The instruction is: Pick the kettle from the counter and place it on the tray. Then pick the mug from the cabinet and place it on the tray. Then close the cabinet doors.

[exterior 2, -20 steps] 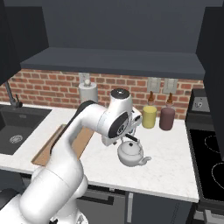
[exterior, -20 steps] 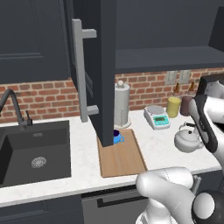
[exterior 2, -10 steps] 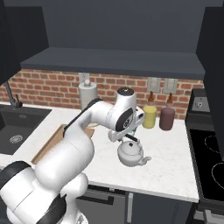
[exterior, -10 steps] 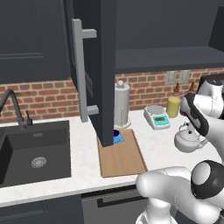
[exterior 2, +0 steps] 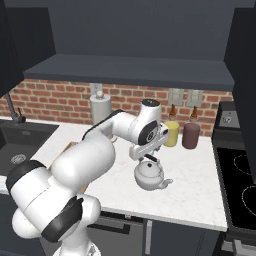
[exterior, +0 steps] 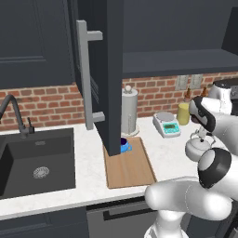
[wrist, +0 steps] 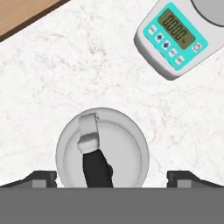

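Kettle: the squat silver-grey metal kettle [exterior 2: 149,176] with a dark top handle stands upright on the white marble tabletop [exterior: 88,179], well right of the tray, near the front edge.
Gripper: the gripper [exterior 2: 150,158] hangs directly above the kettle; in the hand view the kettle [wrist: 102,152] sits between the two fingers [wrist: 41,178], which are spread wide on either side and hold nothing.
Step in hand: judged as the descent to grasp the kettle.
Advice: the dark handle [wrist: 97,168] appears to run across the gap rather than along it; centre on it, lower straight, and close only once the fingers bracket the handle.
Tray: the flat light-brown wooden tray [exterior: 129,165] already carries the small bright blue mug [exterior: 123,146] at its far end.
Surroundings: a white digital scale [wrist: 176,38] lies beyond the kettle; the dark charcoal cabinet door [exterior: 106,74] stands open above the tray.
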